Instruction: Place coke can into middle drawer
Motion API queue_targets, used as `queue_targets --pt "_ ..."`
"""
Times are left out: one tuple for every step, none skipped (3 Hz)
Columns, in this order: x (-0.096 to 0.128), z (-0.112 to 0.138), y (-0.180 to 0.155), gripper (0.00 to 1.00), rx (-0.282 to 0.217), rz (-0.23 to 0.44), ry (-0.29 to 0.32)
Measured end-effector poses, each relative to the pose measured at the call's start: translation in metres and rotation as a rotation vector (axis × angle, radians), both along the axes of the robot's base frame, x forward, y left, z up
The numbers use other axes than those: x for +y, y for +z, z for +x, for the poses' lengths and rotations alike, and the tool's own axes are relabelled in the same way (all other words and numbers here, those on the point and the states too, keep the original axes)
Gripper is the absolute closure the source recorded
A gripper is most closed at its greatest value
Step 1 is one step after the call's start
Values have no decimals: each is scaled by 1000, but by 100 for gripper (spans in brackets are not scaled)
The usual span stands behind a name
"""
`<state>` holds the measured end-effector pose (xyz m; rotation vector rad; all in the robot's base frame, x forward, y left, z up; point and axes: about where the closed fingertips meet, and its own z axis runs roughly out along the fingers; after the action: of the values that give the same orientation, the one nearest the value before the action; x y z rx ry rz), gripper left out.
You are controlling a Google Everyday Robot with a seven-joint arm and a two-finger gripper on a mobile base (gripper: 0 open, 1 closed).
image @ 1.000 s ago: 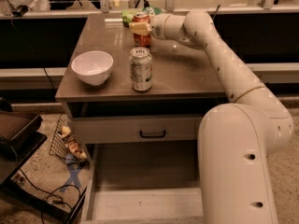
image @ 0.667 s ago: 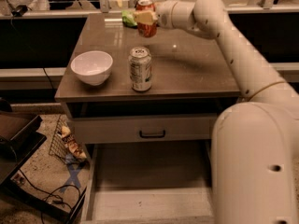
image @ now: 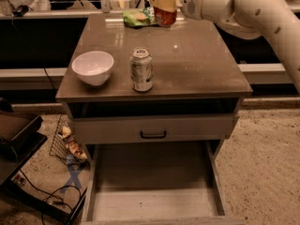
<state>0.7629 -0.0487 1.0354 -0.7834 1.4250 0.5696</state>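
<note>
One coke can (image: 165, 17) sits pinched in the gripper (image: 164, 1); the middle drawer (image: 152, 203) lies open well below. Best carried upright, clear of the silver can (image: 141, 69) beneath, before lowering.

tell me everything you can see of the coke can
Small, red-orange coke can, metal by its look, upright in the air above the table, in front of a green bag. The claw is shut on its upper half, one pale yellow finger across its front. Its top is out of frame; its base is clear of the table.
</note>
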Motion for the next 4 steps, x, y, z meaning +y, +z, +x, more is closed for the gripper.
queue_targets --pt "-3 -65 19 100 -74 28 -5" --pt "11 -125 12 100 -99 49 19" --pt "34 -190 -14 100 -64 89 75" --pt "37 -246 -66 100 14 126 103"
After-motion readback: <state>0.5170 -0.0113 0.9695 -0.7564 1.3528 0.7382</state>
